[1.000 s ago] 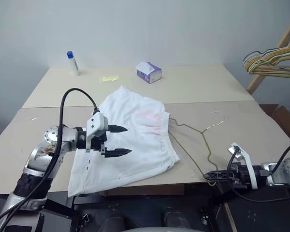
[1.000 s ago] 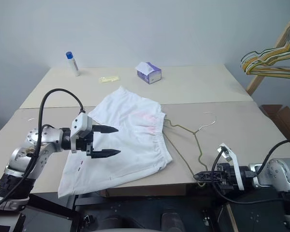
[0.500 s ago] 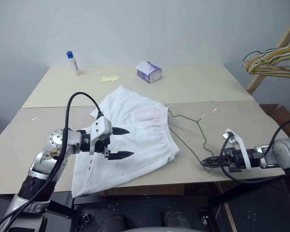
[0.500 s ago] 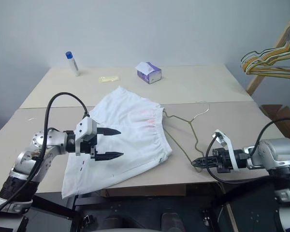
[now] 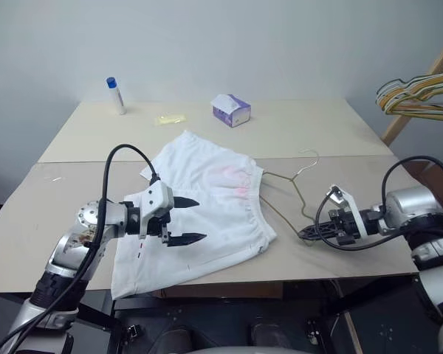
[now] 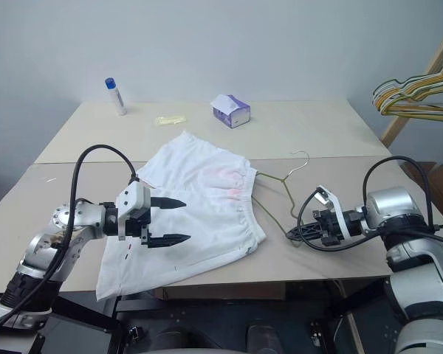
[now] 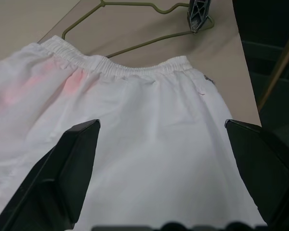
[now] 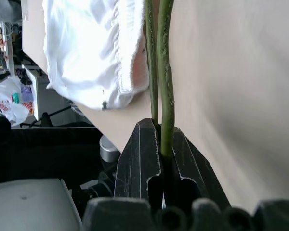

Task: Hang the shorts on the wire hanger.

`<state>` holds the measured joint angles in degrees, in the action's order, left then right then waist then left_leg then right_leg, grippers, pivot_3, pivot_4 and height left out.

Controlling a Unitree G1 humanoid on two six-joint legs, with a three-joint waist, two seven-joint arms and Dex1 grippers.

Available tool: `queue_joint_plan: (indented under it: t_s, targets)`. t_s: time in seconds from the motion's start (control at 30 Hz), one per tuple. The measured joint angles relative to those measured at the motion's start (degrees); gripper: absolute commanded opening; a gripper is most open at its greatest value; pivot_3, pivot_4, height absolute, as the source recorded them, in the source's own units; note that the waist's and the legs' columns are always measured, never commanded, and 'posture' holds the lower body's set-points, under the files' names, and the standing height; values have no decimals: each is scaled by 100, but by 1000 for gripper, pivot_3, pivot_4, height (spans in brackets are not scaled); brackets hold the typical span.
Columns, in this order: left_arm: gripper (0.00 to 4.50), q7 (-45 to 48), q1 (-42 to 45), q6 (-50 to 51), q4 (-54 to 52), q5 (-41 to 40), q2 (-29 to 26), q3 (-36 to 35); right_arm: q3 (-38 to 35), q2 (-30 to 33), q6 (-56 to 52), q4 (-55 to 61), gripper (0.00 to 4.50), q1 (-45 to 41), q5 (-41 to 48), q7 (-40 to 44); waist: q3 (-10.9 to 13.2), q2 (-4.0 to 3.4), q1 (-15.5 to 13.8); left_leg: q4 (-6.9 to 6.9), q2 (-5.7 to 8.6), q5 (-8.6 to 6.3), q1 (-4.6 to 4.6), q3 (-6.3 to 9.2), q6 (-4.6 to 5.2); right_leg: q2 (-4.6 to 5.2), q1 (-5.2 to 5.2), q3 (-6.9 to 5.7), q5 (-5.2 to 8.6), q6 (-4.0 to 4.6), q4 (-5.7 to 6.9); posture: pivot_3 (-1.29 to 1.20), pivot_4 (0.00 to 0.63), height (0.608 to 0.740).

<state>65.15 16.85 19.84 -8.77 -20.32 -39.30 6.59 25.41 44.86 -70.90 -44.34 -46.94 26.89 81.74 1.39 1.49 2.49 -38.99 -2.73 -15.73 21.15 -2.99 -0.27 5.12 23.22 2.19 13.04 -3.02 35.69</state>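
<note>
A blue-capped white bottle [image 5: 116, 96] stands at the far left of the table [image 5: 354, 125], about eleven o'clock from the shorts. The left claw [image 5: 190, 220] hovers over the left half of the shorts [image 5: 207, 214], its two black fingers [image 7: 62, 178] spread wide with nothing between them, pointing toward three o'clock. The shorts lie flat on the table's near half, one leg reaching the front edge at seven o'clock, the gathered elastic waistband [image 7: 120, 67] running along their right side and a faint pink patch [image 5: 232, 177] near the upper middle. A pale yellow scrap [image 5: 168, 119] lies at twelve o'clock from the shorts, and a small purple-and-white tissue box [image 5: 231, 110] sits beyond it toward one o'clock. Just to the right of the waistband, at three o'clock, the wire hanger [image 5: 284, 193] lies on the table, one corner touching or slipping under the waistband, its small hook [image 5: 307, 157] pointing to the far side. The right claw [image 5: 304, 234] is closed tight on the hanger's near corner, the two wire strands pinched between its fingers [image 8: 135, 163] close to the table's front edge. At the far right, well apart from the table, a bundle of yellow, green and white hangers [image 5: 417, 96] hangs from a wooden rack [image 5: 421, 85].
</note>
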Motion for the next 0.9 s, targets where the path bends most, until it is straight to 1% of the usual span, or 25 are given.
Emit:
queue_joint_plan:
  t_s: [0.1, 0.2, 0.33, 0.47, 0.57, 0.63, 0.73, 0.8, 0.9]
  targets:
    - [4484, -3, -3, 0, -23, 3, -2, 4, 107, -231, 247, -365, 0, -103, -286, 170, 0, -1, -2, -2, 0, 0, 1, 0, 0, 1, 0, 0, 0, 0, 2, 15, 0, 740]
    - [4484, -6, 0, 0, -34, 6, 1, 21, -7, -515, 453, -888, 0, -399, -512, 105, -1, -2, 9, -3, 0, 0, -1, 0, 0, 1, 0, 1, -1, 0, 7, 17, 0, 740]
    - [4484, -42, -4, 0, -45, 5, 1, 31, -573, -682, 700, -1578, 0, -652, -663, -271, -1, -3, -1, -2, 0, 0, 0, 1, 0, 1, 1, -1, 0, 0, 7, 17, 0, 740]
    - [4484, -63, -85, 0, -47, 5, 2, 33, -1005, -772, 975, -1642, 0, -606, -756, -474, -2, -3, -1, -2, 1, 0, 0, 1, 0, 2, 1, 0, 0, 0, 8, 8, 0, 740]
    - [4484, -72, -102, 0, -48, 3, 3, 35, -1338, -810, 1402, -1218, 0, -302, -763, -722, -2, -4, -1, -2, 0, 0, -1, 2, 0, 1, 0, -1, 0, 0, 11, 5, 0, 740]
    - [4484, -73, -100, 0, -54, 0, 22, 42, -1638, -852, 2098, -339, 0, 277, -769, -1022, -3, -5, -7, -1, 0, 0, 1, 5, -1, 1, 0, -3, 0, -1, 10, -4, 0, 740]
    - [4484, -68, -89, -2, -52, -1, 34, 50, -1817, -992, 2825, 611, 0, 835, -801, -1403, -2, -12, 3, -1, 0, 0, 1, 2, 0, 1, 3, 0, 0, -2, 12, -13, 0, 740]
    - [4484, -61, -76, -3, -49, 0, 43, 63, -1901, -1006, 3078, 940, 0, 954, -817, -1510, -1, -14, 20, -2, 1, 0, -1, 0, -1, 1, 3, 1, 0, -1, 13, -16, 0, 740]
    - [4484, -11, 24, -13, -35, 3, 44, 113, -1916, -925, 3748, 1760, 0, 1156, -1056, -1661, -1, -14, 16, -1, 0, 0, -2, 2, -1, 0, 3, 0, 1, -1, 13, -20, 0, 740]
